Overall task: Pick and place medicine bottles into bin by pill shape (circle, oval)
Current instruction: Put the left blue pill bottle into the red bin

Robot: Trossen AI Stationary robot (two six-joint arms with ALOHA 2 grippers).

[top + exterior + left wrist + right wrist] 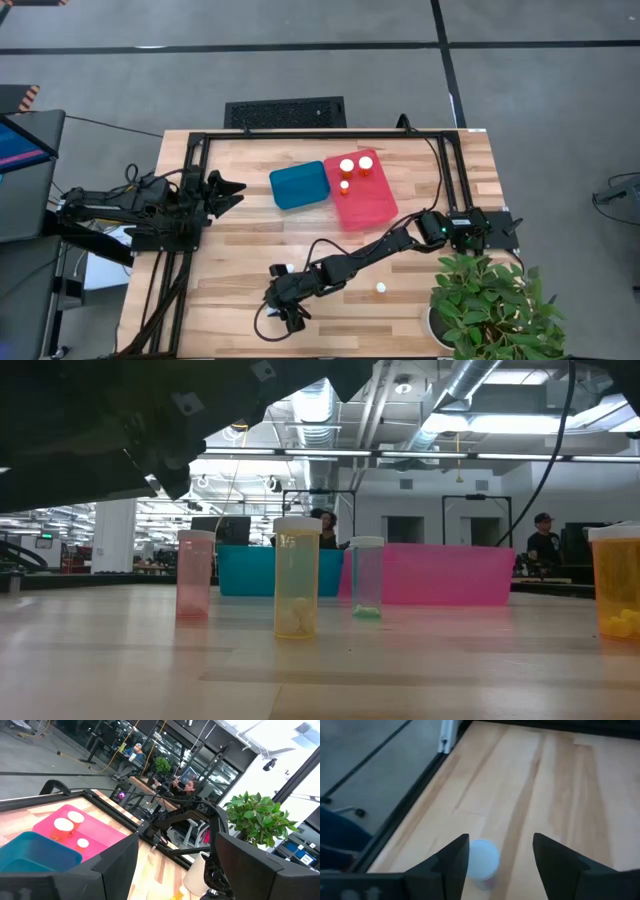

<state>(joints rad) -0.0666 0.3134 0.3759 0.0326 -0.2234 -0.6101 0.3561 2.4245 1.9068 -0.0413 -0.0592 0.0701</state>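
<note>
Three medicine bottles (352,171) already stand in the pink bin (372,208), beside the empty-looking teal bin (300,186). More wait on the table (230,290): one white cap (381,289) near the plant (490,300), and the low view shows several upright ones with pills inside.

I have the right gripper (285,297) out near the front edge, its fingers spread wide, and its wrist camera shows a white-capped bottle (483,861) just beside one finger (451,860), in the gap between them. The left gripper (222,190) waits at the left side, fingers apart and holding nothing.

I judge these bottles light, rigid and smooth, so easy to tip or knock away. I would centre the jaws and close on the body just under the cap, gently, since a glancing touch could send it skidding.
</note>
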